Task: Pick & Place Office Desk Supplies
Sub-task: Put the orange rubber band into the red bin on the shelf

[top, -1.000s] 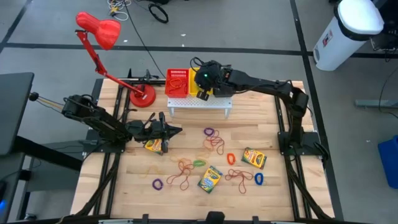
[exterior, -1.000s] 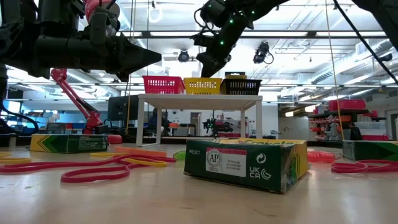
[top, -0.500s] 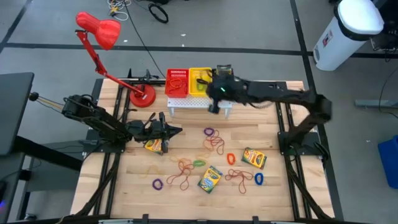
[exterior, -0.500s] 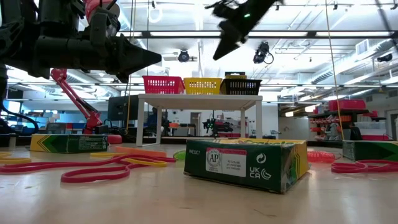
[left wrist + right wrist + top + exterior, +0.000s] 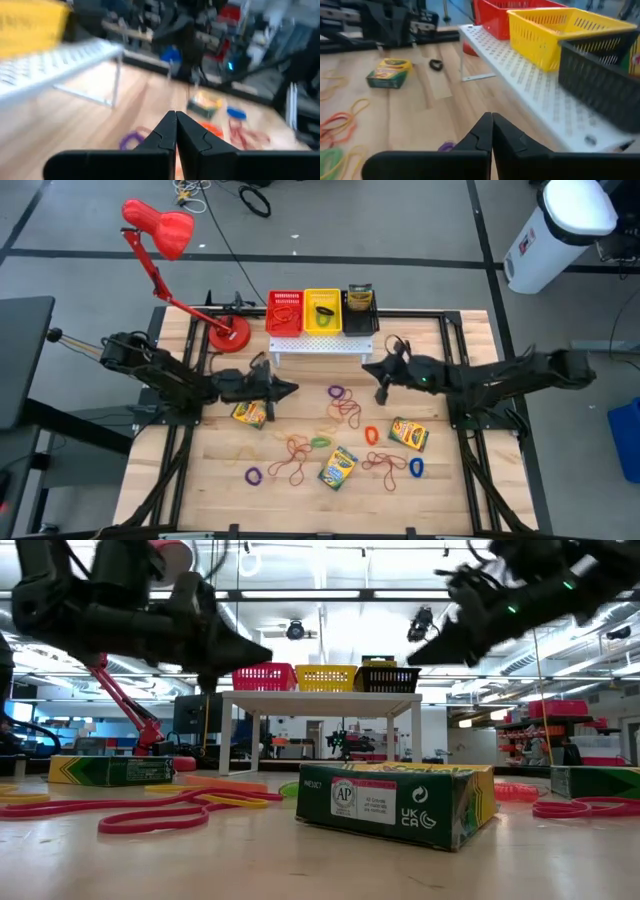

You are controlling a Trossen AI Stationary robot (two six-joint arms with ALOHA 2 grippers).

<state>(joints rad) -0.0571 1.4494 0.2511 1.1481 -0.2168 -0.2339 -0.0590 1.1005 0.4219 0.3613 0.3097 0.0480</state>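
Observation:
Three yellow-and-green crayon boxes lie flat on the table (image 5: 248, 414) (image 5: 408, 434) (image 5: 338, 468), and another stands in the black basket (image 5: 360, 298). Loose rubber bands lie among them: purple (image 5: 337, 392), red (image 5: 346, 412), orange (image 5: 371, 435), green (image 5: 320, 442), blue (image 5: 416, 468). My left gripper (image 5: 291, 389) (image 5: 175, 118) hovers shut above the table, just right of the left crayon box. My right gripper (image 5: 365, 367) (image 5: 491, 118) hovers shut in front of the white rack (image 5: 320, 345), holding nothing.
Red (image 5: 285, 310), yellow (image 5: 322, 310) and black baskets stand in a row on the white perforated rack at the far edge. A red desk lamp (image 5: 160, 228) has its base (image 5: 230, 335) at the far left. Bare wood lies along the near edge.
My right gripper has swung away from above the baskets, down and toward the table's near edge, and now hangs in front of the rack with its arm drawn back to the right. The black basket with its crayon box has come into view. My left gripper has rolled slightly in place.

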